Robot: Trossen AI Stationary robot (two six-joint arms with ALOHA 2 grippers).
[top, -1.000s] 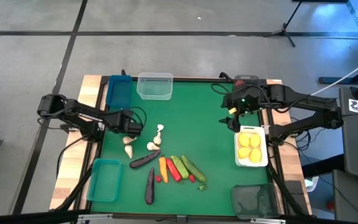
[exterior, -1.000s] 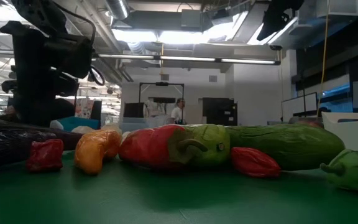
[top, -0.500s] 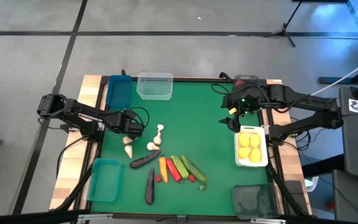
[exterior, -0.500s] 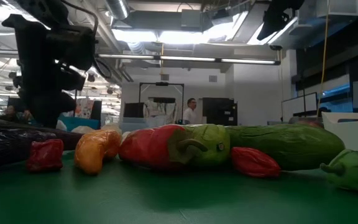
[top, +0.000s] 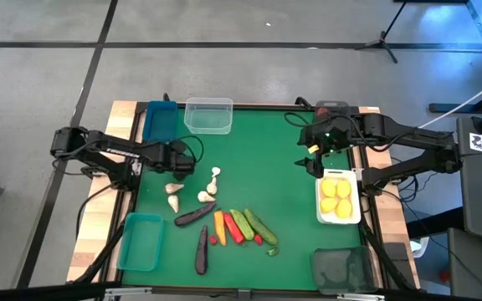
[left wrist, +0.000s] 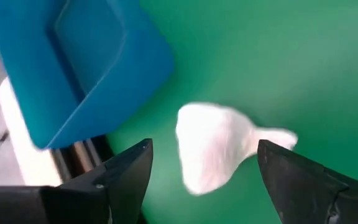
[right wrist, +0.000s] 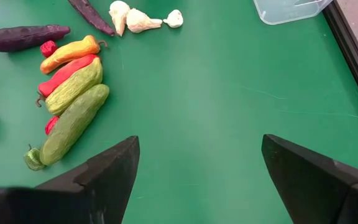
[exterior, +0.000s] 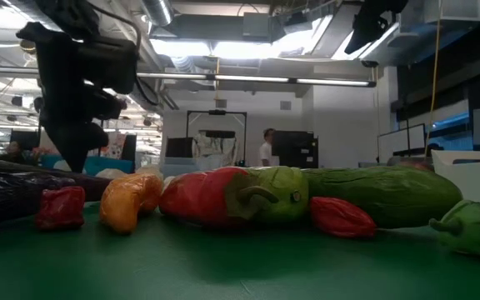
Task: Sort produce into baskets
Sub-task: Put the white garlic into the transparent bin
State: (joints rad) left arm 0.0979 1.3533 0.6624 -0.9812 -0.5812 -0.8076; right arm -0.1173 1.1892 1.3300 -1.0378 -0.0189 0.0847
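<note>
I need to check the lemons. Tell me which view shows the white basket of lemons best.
The high view: the white basket sits at the table's right edge with yellow lemons filling it. The low view shows only its white wall at far right. Neither wrist view shows it.

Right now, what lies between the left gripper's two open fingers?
In the left wrist view, a white garlic lies on the green mat between the left gripper fingers, beside the blue basket.

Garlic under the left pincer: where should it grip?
Grip the garlic across its fat round bulb, coming straight down from above. It lies on its side on the mat, and its thin stem end tapers off, likely too narrow to hold. The left pincer stands open above it.
</note>
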